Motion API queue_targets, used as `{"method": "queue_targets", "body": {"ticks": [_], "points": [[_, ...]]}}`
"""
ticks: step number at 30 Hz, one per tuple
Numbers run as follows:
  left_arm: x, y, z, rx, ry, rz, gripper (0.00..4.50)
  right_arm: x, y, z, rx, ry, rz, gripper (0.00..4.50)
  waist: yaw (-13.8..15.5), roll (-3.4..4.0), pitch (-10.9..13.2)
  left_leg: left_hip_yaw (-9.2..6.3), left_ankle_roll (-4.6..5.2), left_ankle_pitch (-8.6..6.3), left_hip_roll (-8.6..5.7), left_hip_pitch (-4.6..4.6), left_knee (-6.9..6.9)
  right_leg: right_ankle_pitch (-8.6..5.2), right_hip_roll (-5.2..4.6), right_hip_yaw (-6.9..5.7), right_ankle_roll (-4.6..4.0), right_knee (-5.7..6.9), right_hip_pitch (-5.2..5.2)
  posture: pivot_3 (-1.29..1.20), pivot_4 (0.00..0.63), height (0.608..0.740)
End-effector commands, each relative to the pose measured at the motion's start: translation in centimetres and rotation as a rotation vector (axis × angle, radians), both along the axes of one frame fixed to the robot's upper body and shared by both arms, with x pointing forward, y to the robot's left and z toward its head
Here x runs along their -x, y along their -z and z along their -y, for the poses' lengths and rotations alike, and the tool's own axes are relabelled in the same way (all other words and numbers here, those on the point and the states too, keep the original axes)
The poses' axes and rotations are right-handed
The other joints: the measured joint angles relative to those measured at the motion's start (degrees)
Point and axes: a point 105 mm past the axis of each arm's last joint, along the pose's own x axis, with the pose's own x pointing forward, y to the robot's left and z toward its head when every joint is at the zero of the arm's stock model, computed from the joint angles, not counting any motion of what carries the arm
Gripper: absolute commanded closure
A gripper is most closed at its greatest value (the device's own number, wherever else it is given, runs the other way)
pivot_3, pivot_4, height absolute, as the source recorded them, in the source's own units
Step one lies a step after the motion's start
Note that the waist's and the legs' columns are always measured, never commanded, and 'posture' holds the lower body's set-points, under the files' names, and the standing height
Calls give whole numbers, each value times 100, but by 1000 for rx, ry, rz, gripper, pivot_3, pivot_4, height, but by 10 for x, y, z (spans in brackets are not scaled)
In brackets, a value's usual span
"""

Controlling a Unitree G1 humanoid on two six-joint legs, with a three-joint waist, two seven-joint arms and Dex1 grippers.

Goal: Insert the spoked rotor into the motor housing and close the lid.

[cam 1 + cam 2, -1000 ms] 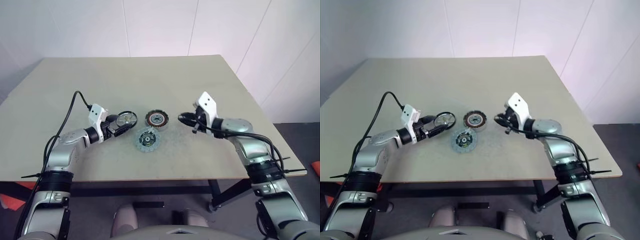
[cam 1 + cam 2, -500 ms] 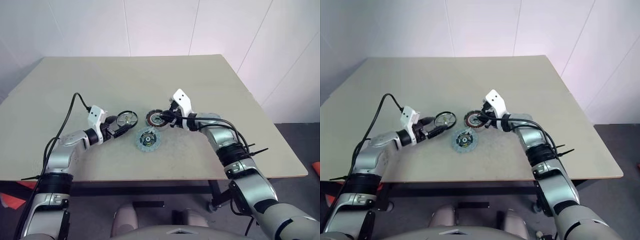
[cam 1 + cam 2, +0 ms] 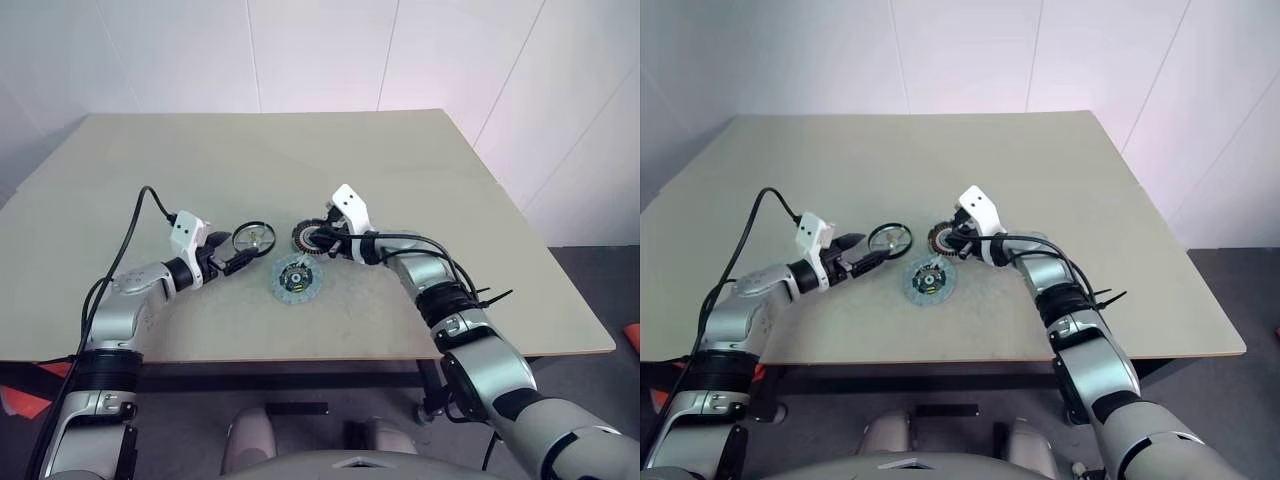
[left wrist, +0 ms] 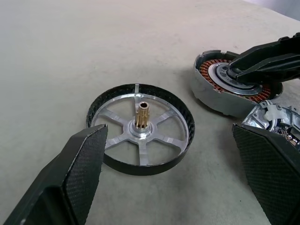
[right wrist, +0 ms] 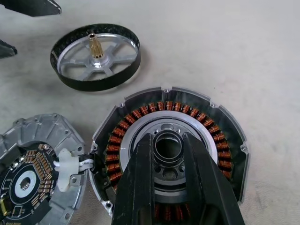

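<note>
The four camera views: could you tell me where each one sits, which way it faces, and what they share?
Left and right eye views: on the head, looking forward and down over the table and both arms.
Left wrist view: along the open left gripper at the spoked rotor.
Right wrist view: along the right gripper, its narrowly parted fingers over the motor housing hub, beside the lid.
Shared: all show rotor, housing and lid.
</note>
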Motion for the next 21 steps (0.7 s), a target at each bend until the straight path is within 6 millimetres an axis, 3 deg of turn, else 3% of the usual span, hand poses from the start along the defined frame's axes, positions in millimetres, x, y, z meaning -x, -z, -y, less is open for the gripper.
{"method": "queue_targets", "body": {"ticks": [1, 6, 16, 19, 21], "points": [[-2, -16, -1, 1, 0, 59, 0, -7, -14, -2, -12, 0, 42, 3950, 0, 0, 0, 0, 0, 0, 0, 1, 0, 0, 0, 0, 0, 1, 0, 0, 0, 740], [-3, -15, -2, -2, -3, 58, 0, -10, -21, -1, -5, 14, 103, 2278, 2, 0, 0, 0, -1, 1, 0, 1, 0, 0, 0, 0, 0, 2, 0, 0, 0, 740], [-3, -15, -1, -2, 2, 56, 0, -8, -45, -7, -73, -19, 149, 2278, 1, 0, 0, 0, -1, 0, 1, -2, 0, 0, 0, 0, -1, 1, -3, 0, 0, 740], [-4, -15, -1, -2, 2, 56, 0, -10, -47, -7, -87, -11, 147, 2855, 3, 0, 0, 0, -1, 0, 0, -2, 0, 0, 0, 0, -1, 1, -2, 0, 0, 740], [-4, -15, -1, -2, 1, 57, 0, -10, -45, -6, -82, -8, 142, 3604, 1, 0, 0, 0, -1, 0, 1, -1, 0, 0, 0, 0, -1, 1, -3, 0, 0, 740]]}}
